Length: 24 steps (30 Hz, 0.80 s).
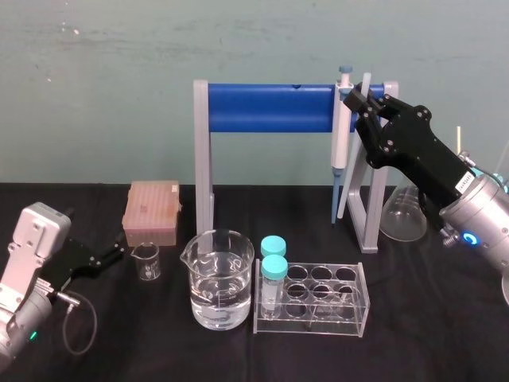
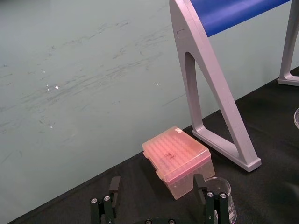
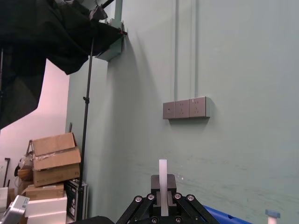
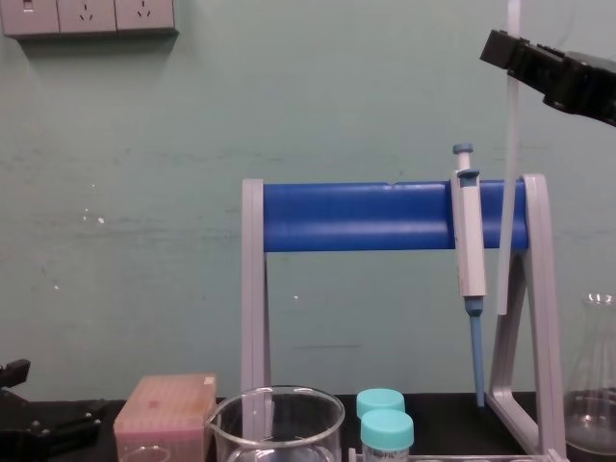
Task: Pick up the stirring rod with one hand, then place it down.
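**Head view:** right claw (image 1: 362, 102), raised at the right end of the blue-barred rack (image 1: 262, 110), pinching the stirring rod (image 1: 352, 159) near its top; rod slanting downward just beside the hanging pipette (image 1: 341, 127); left claw (image 1: 111, 256) parked low at my left, near the pink tip box (image 1: 151, 211) and the small beaker (image 1: 146, 260).

**Left wrist view:** left claw (image 2: 157, 184) spread, holding nothing; pink tip box (image 2: 177, 158) just beyond it.

**Right wrist view:** right claw (image 3: 163, 205) pressed onto the stirring rod (image 3: 163, 170); the rod's short upper end stands up between the jaws.

**Chest view:** right claw (image 4: 539, 58) high at upper right; stirring rod (image 4: 507, 192) hanging from it before the rack's right leg; lower end in the air, above the table.

**Step in hand, as I judge it:** pick-up accomplished; placing not yet done.

**Next move calls for:** drawing the rod away from pipette and rack without knocking either; lowering towards bare table (image 1: 429, 318); laying it nearly flat before I let go, since so thin a rod may roll.
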Available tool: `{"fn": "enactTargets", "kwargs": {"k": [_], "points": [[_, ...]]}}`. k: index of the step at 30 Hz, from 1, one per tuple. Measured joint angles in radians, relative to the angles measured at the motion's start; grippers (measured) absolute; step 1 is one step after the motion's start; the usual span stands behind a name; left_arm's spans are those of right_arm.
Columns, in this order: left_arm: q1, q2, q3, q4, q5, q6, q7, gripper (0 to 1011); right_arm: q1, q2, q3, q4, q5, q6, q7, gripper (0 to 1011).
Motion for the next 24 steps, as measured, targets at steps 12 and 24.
{"fn": "enactTargets", "kwargs": {"k": [12, 24], "points": [[0.000, 0.000, 0.000, 0.000, 0.000, 0.000, 0.000, 1000, 0.004, 0.002, -0.004, 0.007, 0.001, 0.000, 0.003, 73], [0.000, 0.000, 0.000, 0.000, 0.000, 0.000, 0.000, 1000, 0.006, 0.003, -0.006, 0.012, 0.003, 0.000, 0.005, 73]]}}
